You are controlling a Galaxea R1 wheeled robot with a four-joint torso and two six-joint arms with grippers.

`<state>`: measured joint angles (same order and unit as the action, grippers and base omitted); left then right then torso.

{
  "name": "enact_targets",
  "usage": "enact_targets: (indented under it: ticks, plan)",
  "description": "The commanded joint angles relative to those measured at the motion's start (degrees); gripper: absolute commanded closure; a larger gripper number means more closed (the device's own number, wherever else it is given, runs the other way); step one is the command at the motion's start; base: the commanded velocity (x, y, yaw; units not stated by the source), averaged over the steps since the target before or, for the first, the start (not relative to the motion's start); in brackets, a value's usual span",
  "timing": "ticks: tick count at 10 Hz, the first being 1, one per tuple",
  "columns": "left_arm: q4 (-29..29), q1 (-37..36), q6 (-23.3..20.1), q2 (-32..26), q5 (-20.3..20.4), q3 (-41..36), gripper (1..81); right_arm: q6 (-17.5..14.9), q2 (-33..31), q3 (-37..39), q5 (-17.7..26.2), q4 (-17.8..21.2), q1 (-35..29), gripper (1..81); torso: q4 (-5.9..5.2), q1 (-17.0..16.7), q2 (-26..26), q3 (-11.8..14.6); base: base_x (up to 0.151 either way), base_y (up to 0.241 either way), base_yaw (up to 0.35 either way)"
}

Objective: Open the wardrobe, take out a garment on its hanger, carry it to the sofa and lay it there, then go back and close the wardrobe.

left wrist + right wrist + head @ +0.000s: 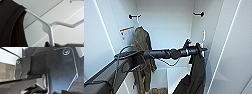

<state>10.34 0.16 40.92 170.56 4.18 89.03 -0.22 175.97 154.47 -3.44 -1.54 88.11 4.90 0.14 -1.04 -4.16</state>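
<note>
Wardrobe (166,27) stands open, white interior facing the head camera, doors swung out to either side.

Far from the pincer, on the inner wall at the left: a white label with an orange stripe (125,33). Above it a dark rail bracket (132,16); its twin (199,14) sits on the opposite wall, above the pincer.

Olive jacket (142,58) hangs well to the left of the pincer, limp, full length, behind the arm's rear section. Loose cables (135,61) loop under the arm in front of it.

Left arm (159,53) comes in from the lower left and reaches across the opening, nearly level, ending at the left pincer (201,49) close to the right-hand inner wall.

Black garment (194,75) hangs directly below the pincer, touching it at the top, drooping toward the wardrobe floor. A thin white vertical strip just above the pincer could be part of the hanger; cannot tell from the head view.

Left wrist view: white hanger (48,26) close up, its shoulder bar running into the black cloth (11,25), its other shoulder bar dropping down to the dark pincer parts at the frame edge. Bar appears gripped there, though the contact itself is cut off: the pincer is clenched.

Right wrist view: the robot's own dark plate, with a patch of brownish floor (6,71) beside it. State of the right pincer: cannot tell.
</note>
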Motion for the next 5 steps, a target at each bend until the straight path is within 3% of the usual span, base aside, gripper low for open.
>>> enact_targets:
  ticks: [1, 5]
  plan:
    - [-1.37, -9.87, -0.31, -2.31, 3.63, -2.79, 81.1, -0.22, 0.11, -0.41, 3.09, 0.39, -2.28, 1.0, 0.0, 0.0, 0.0, 0.0, -0.131, 0.0, 0.0]
    - [-3.65, -7.58, -0.41, -5.74, 7.06, -7.1, 81.1, -0.22, 0.11, -0.41, 3.0, 0.48, -2.28, 1.0, 0.0, 0.0, 0.0, 0.0, -0.131, 0.0, 0.0]
